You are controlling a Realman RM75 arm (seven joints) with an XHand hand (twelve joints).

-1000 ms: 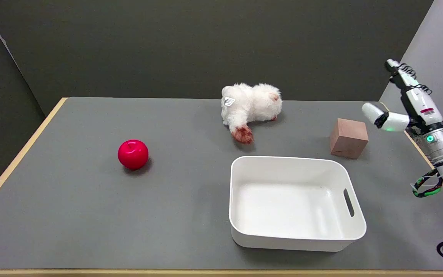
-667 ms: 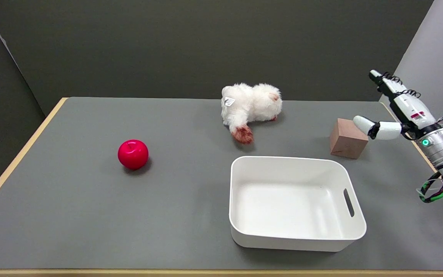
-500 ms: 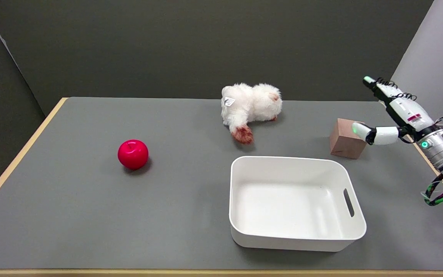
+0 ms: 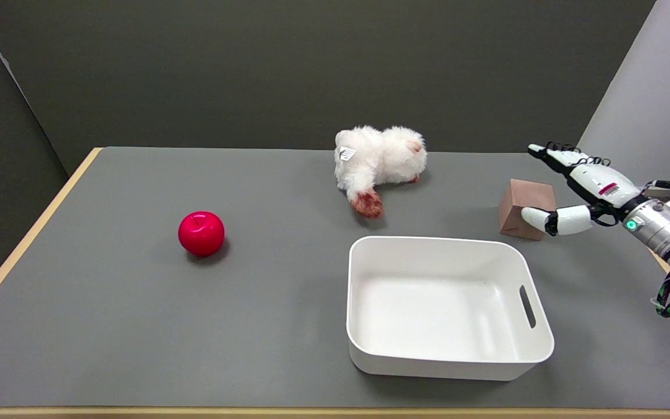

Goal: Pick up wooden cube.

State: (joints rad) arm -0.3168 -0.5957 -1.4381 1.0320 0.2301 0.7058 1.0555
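The wooden cube, light brown, sits on the grey table at the right, just beyond the far right corner of the white bin. My right hand reaches in from the right with fingers spread. Its thumb lies in front of the cube's near right side and the other fingers stretch past the cube's far right edge. The hand straddles the cube's right side without closing on it; whether it touches the cube is unclear.
A white plastic bin stands near the table's front right, its inside bare. A white plush toy lies at the back centre. A red apple rests at the left. The table's right edge runs under my forearm.
My right hand came down and leftward from above the table's right edge to the cube's right side, tilting flatter. The cube, bin, toy and apple have stayed put.
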